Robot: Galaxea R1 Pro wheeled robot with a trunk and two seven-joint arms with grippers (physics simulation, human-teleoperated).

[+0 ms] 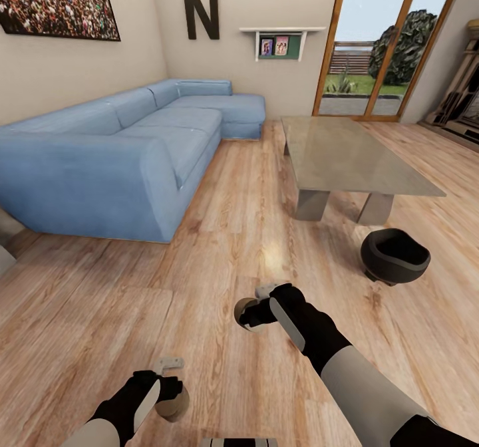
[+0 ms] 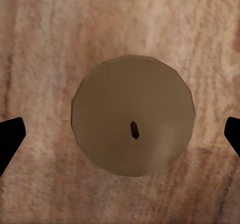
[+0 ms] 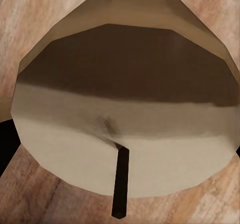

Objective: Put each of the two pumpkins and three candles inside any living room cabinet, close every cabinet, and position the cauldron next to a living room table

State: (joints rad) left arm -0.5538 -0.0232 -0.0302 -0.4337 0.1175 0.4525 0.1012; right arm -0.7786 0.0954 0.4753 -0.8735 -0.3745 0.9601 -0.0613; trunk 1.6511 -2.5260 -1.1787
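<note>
Wood floor is stretching out past the table (image 1: pixel 362 151), where the cauldron (image 1: pixel 395 255) is already sitting close. You're carrying a candle (image 1: pixel 243 314) in the right gripper (image 1: pixel 256 312) and, seemingly, another candle (image 2: pixel 132 121) in the left gripper (image 1: pixel 169 384); storing remains.

Left gripper (image 2: pixel 120 136): I see just two dark fingertips at the left wrist frame's edges, rest cut off. Right gripper (image 1: pixel 256 310) covers most of its candle (image 3: pixel 125 114); whether the jaws touch it, can't tell. Cabinet (image 1: pixel 459 104) beyond the table (image 1: pixel 352 154) is cropped by the frame edge, detail unreadable.
</note>
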